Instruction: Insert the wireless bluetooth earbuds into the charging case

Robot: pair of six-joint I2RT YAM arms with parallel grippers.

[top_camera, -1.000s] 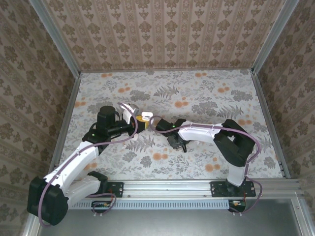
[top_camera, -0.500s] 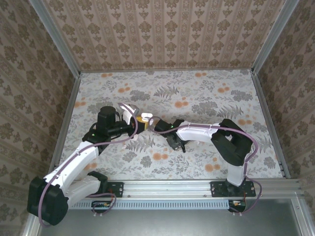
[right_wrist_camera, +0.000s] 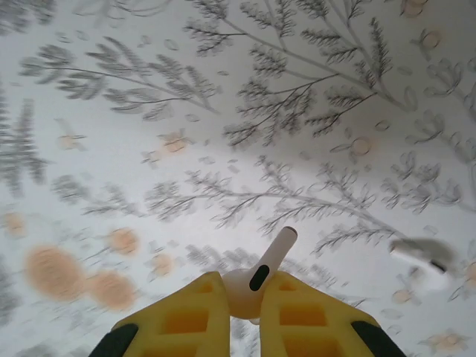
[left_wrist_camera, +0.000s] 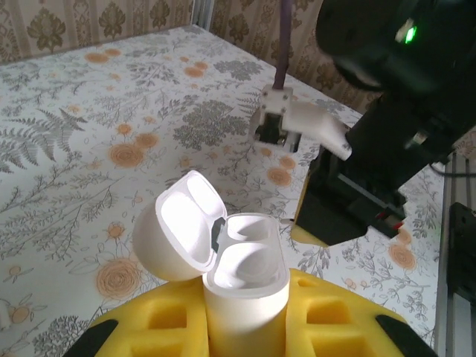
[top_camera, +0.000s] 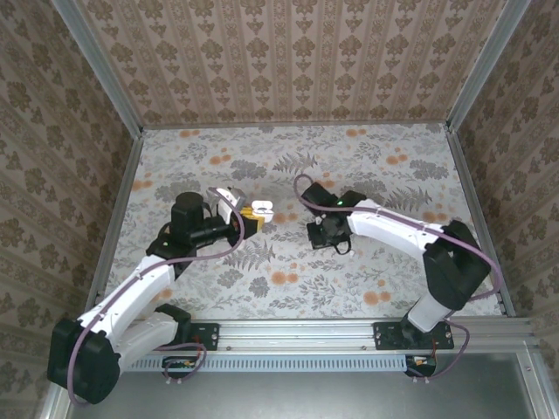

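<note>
Left gripper: I am clamped on the charging case, with my left pads of yellow foam pressing its lower body from both sides.
Charging case: it is white, glossy and rounded, and stands upright in my grip. The lid is hinged back to the left, and two hollow wells show in the body.
Right arm: a black housing with a green light, beyond the case in the left wrist view and apart from it.
Right gripper: I am closed on one earbud. My right pads pinch its bulb, and the stem pokes out past the tips.
Held earbud: smooth white plastic with a dark oval mark on the stem.
Second earbud: it lies on the cloth to the right, blurred and well apart from my tips.
Tablecloth: flat and pale, printed with grey ferns and orange blooms.
Edges: wallpapered walls close three sides and a metal rail runs along the near edge. There is open cloth between my two grippers and toward the back wall.
</note>
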